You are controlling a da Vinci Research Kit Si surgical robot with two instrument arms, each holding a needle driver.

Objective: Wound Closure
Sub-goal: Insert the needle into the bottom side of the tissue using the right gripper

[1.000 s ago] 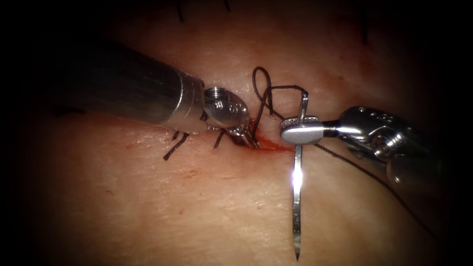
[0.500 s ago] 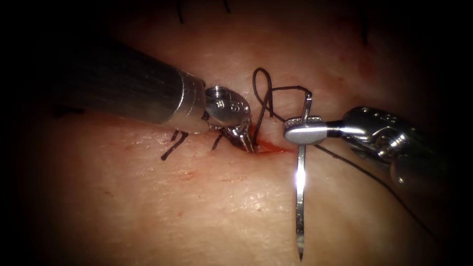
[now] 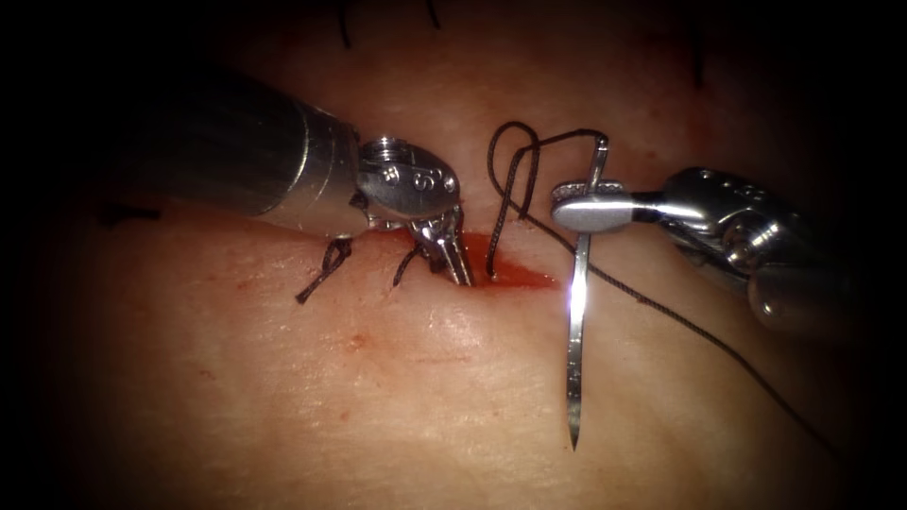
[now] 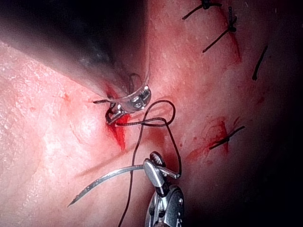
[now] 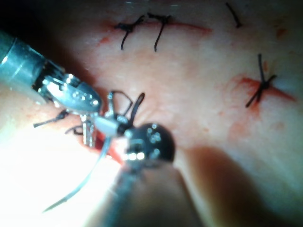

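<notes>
Your right claw point(image 3: 584, 198) is clenched on the needle point(image 3: 573, 349) near its thread end, its point clear of the tissue point(image 3: 378, 397), while the left claw point(image 3: 456, 263), jaws together and holding nothing visible, rests at the cut point(image 3: 515, 274).

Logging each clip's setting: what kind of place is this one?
Likely a bench suturing practice setup: pale tissue with a red cut and tied stitches. The right tool holds a curved needle near its thread end, free of the tissue.

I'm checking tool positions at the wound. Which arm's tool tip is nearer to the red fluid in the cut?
Left. The left tool has its tip at the red fluid, at its left end. The right tool is above and to the right, holding the needle near its thread end, clear of the tissue.
</notes>
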